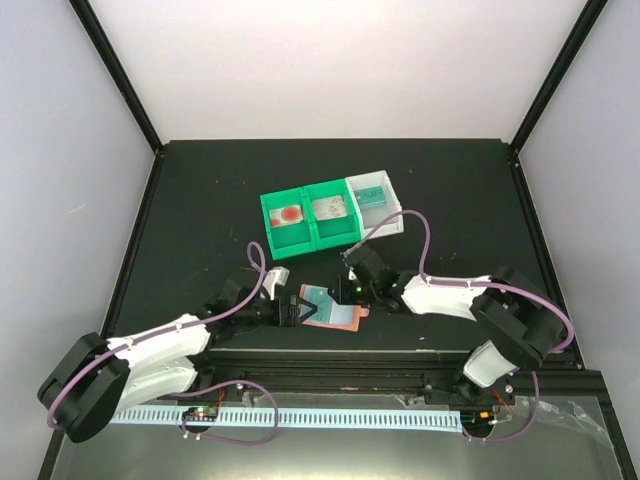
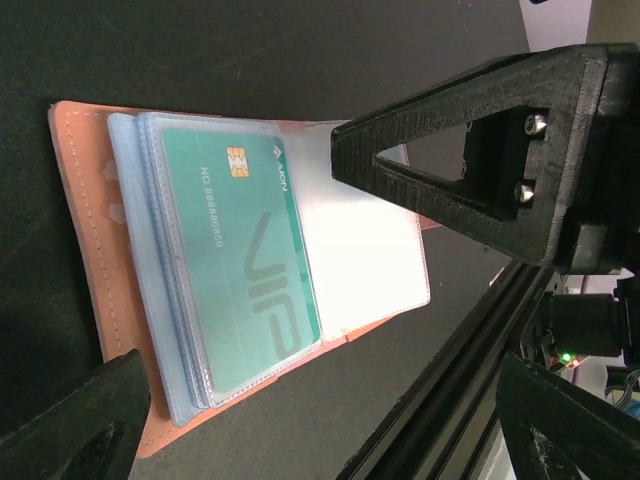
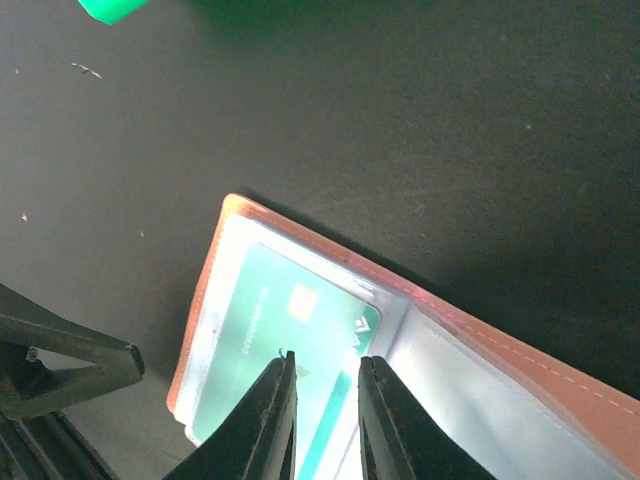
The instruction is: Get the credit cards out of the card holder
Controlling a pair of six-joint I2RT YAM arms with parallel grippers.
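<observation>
Right gripper: hovers slightly parted over teal card, for pinch. Left gripper: gapes wide, card holder's 9 o'clock, probably bracing.

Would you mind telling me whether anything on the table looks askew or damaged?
Nothing stands out. The card holder lies open and flat, a teal card tucked squarely in its pocket, and the three trays sit in a tidy row.

Top external: high above and behind the arm bases, looking down on the whole counter. Left wrist: close, looking past the left fingers at the card holder beyond them. Right wrist: closer, steeply down over the right fingers. Shared by all: the card holder.
</observation>
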